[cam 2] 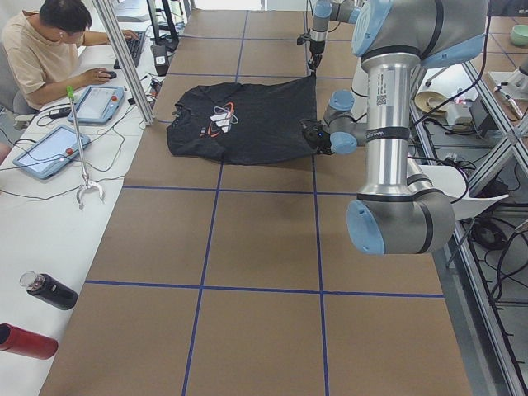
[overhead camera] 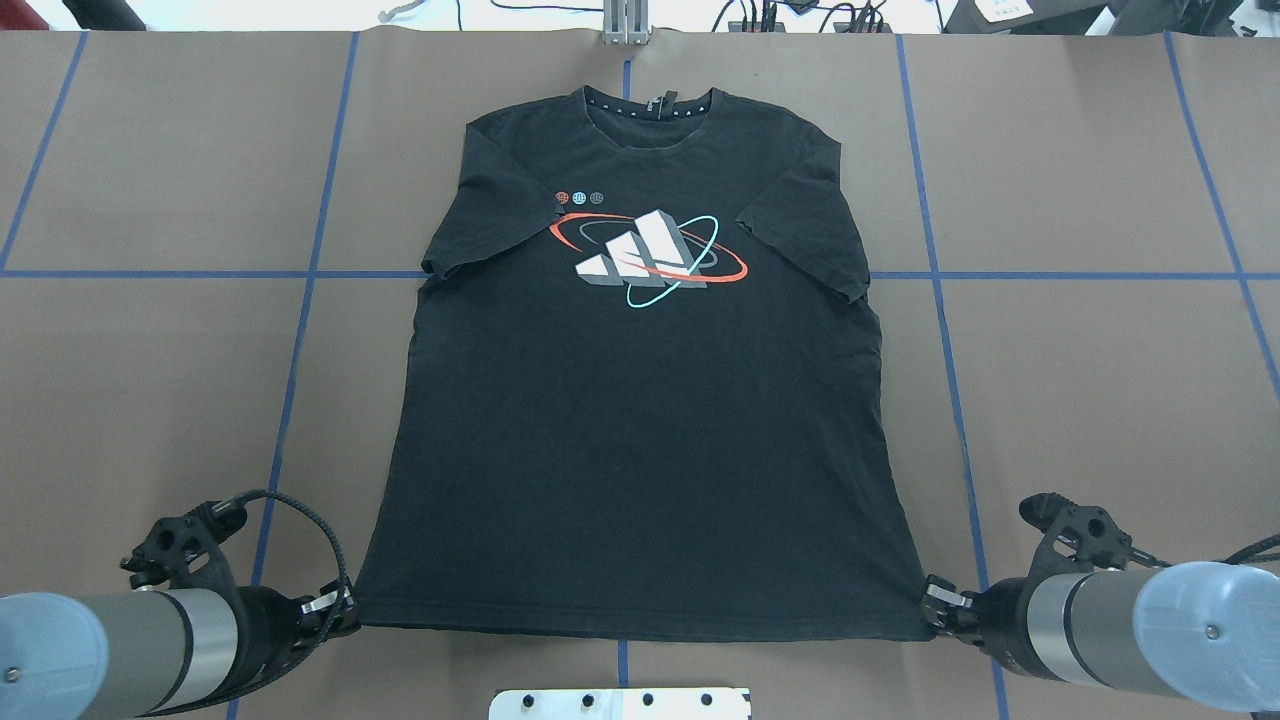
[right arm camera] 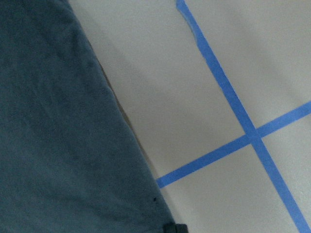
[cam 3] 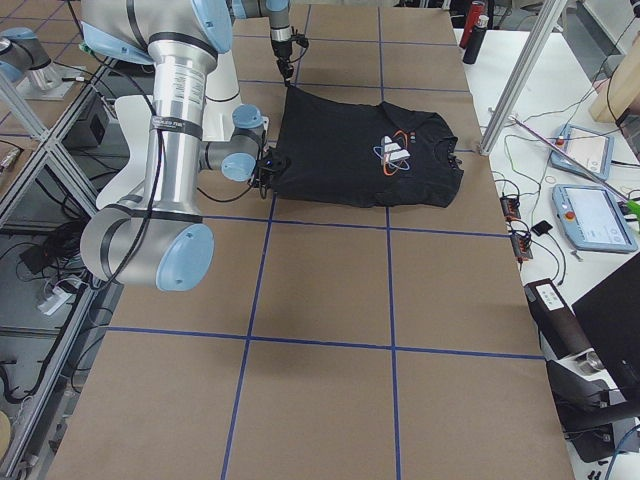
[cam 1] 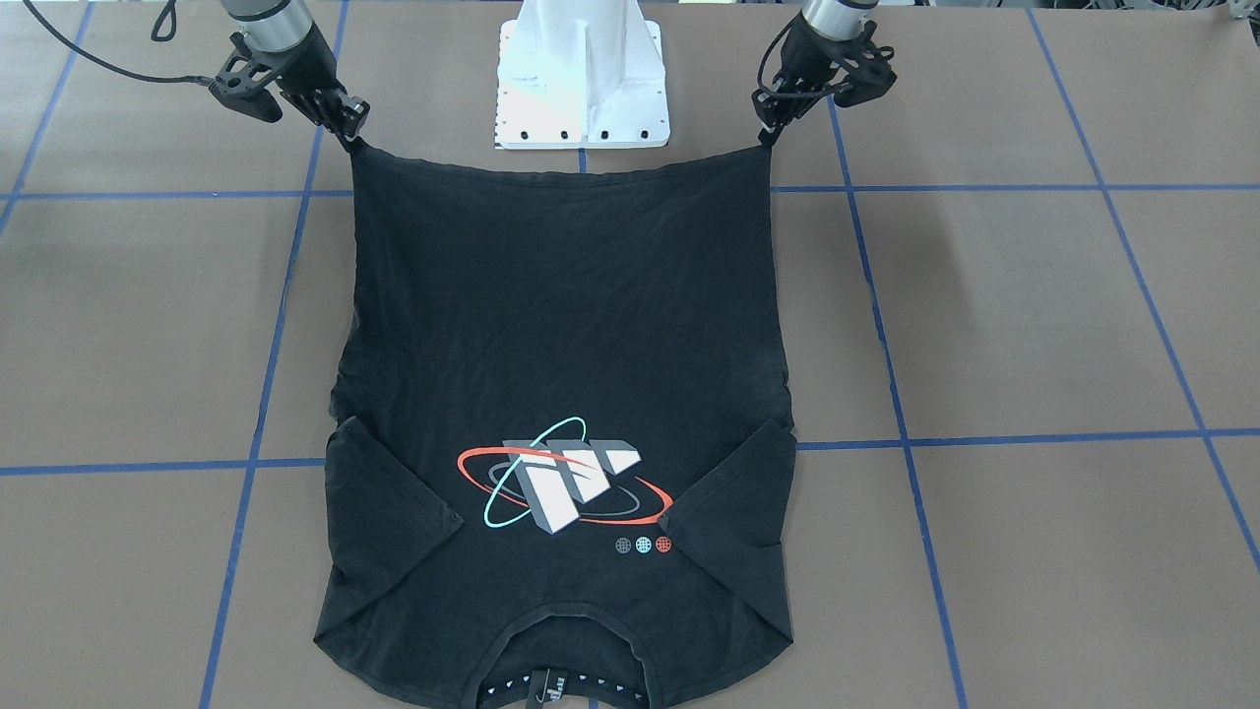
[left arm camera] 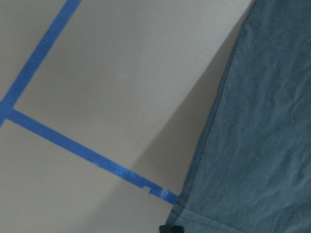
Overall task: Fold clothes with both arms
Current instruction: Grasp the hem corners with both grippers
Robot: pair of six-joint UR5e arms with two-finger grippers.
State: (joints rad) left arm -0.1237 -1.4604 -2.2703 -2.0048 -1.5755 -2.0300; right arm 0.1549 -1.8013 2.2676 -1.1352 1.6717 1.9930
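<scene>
Our left end effector (overhead camera: 340,608) and right end effector (overhead camera: 940,605) each pinched a hem corner of the T-shirt (overhead camera: 640,420) spread print-up on the counter (overhead camera: 1100,400) ahead, and we judged lifting both toward the collar (overhead camera: 650,112) came next.

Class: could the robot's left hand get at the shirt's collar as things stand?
Probably not: the left hand grips the shirt by its near corner; the collar lies at the far end.

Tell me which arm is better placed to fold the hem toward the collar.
Neither is better: the left tool and the right tool each grip one hem corner of the T-shirt, so both should probably lift together.
</scene>
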